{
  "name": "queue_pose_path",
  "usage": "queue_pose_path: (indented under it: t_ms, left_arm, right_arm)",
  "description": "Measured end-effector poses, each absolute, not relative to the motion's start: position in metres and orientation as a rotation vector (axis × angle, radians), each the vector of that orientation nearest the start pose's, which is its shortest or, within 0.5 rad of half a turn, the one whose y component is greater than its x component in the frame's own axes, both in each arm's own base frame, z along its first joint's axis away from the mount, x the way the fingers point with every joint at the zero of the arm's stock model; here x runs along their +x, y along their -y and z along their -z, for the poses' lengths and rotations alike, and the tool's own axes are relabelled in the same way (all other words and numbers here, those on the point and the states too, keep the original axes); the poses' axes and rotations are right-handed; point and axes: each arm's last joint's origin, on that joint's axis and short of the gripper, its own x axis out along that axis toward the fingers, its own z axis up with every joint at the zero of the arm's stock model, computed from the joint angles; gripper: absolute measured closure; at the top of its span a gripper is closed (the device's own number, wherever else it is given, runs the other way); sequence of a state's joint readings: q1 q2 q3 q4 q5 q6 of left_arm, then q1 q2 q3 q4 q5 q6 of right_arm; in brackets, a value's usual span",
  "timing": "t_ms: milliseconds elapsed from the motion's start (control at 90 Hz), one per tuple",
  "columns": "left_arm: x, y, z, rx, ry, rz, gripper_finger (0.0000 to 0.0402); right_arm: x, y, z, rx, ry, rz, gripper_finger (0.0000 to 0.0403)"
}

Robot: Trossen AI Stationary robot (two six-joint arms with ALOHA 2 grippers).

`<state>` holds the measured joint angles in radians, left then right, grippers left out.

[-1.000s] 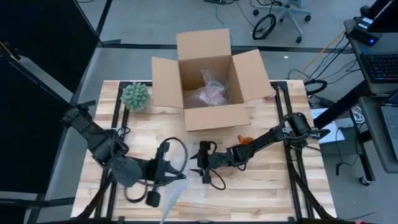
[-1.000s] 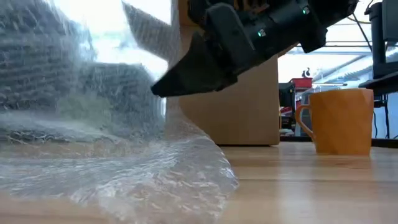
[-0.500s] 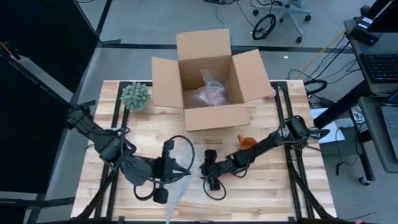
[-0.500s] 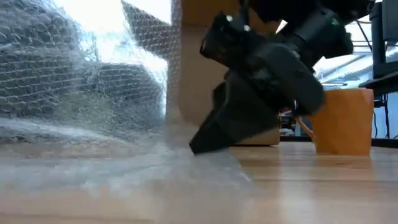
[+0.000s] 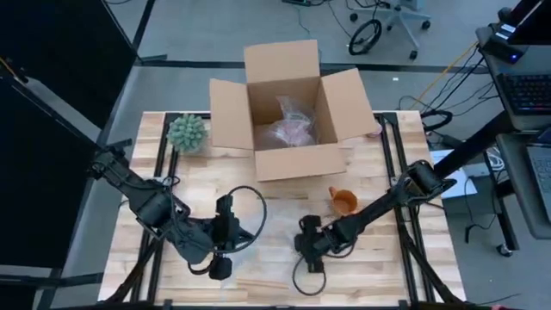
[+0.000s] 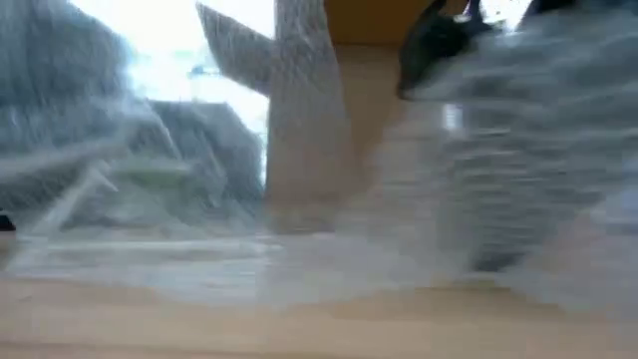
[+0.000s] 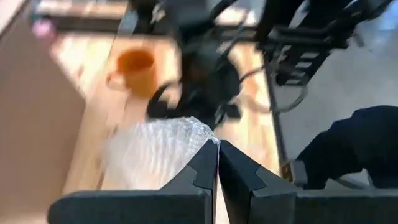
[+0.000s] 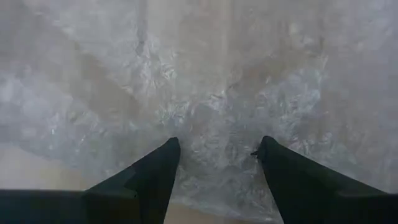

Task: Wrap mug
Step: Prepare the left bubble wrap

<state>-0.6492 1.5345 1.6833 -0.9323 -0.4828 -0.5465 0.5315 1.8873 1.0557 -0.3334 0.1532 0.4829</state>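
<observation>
Low view: bubble wrap (image 6: 329,199) veils cardboard box (image 6: 369,30).

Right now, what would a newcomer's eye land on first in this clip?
The open cardboard box at the table's far edge, then the orange mug just before it. Nearer, both grippers meet bubble wrap: the left gripper pinches its edge, the right gripper hovers open over it.

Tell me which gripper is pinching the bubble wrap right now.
The left gripper: its fingers are shut on the bubble wrap edge. The right gripper is open, fingers spread over the sheet.
</observation>
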Motion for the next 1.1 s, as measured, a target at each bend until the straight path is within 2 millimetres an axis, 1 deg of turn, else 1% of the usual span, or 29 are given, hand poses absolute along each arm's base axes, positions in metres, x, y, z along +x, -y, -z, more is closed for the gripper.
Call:
queue_pose_path:
  t_ms: [144, 289, 378, 444, 544, 667, 756, 833, 933, 1033, 1100]
  left_arm:
    - [0.246, 0.17, -0.381, -0.157, -0.809, -0.14, 0.0402]
    - [0.24, 0.165, -0.352, -0.192, -0.928, -0.277, 0.0402]
    - [0.236, 0.159, -0.335, -0.207, -0.972, -0.388, 0.0402]
    - [0.232, 0.151, -0.328, -0.186, -0.989, -0.501, 0.0402]
    - [0.225, 0.141, -0.328, -0.126, -0.974, -0.636, 0.0402]
    - [0.219, 0.134, -0.333, -0.076, -1.021, -0.672, 0.0402]
    - [0.219, 0.135, -0.339, -0.1, -1.056, -0.637, 0.0402]
    - [0.219, 0.138, -0.338, -0.079, -1.113, -0.56, 0.0401]
    - [0.222, 0.134, -0.337, -0.067, -1.138, -0.551, 0.0398]
    - [0.225, 0.124, -0.338, -0.06, -1.182, -0.564, 0.0377]
    - [0.225, 0.12, -0.344, -0.074, -1.178, -0.542, 0.0352]
  right_arm:
    - [0.281, -0.182, -0.137, 0.066, -1.231, -0.037, 0.0186]
    - [0.265, -0.193, -0.144, 0.143, -1.305, -0.066, 0.0186]
    - [0.259, -0.201, -0.145, 0.126, -1.314, -0.1, 0.0186]
    - [0.255, -0.205, -0.145, 0.089, -1.315, -0.131, 0.0186]
    - [0.25, -0.206, -0.145, 0.037, -1.338, -0.135, 0.0186]
    - [0.246, -0.2, -0.143, 0.023, -1.396, -0.089, 0.0186]
    - [0.244, -0.198, -0.143, 0.01, -1.417, -0.076, 0.0186]
    - [0.244, -0.198, -0.143, 0.008, -1.42, -0.075, 0.0186]
    - [0.244, -0.198, -0.143, 0.01, -1.42, -0.074, 0.0186]
    - [0.244, -0.198, -0.143, 0.011, -1.42, -0.073, 0.0186]
    - [0.244, -0.198, -0.144, 0.012, -1.419, -0.073, 0.0186]
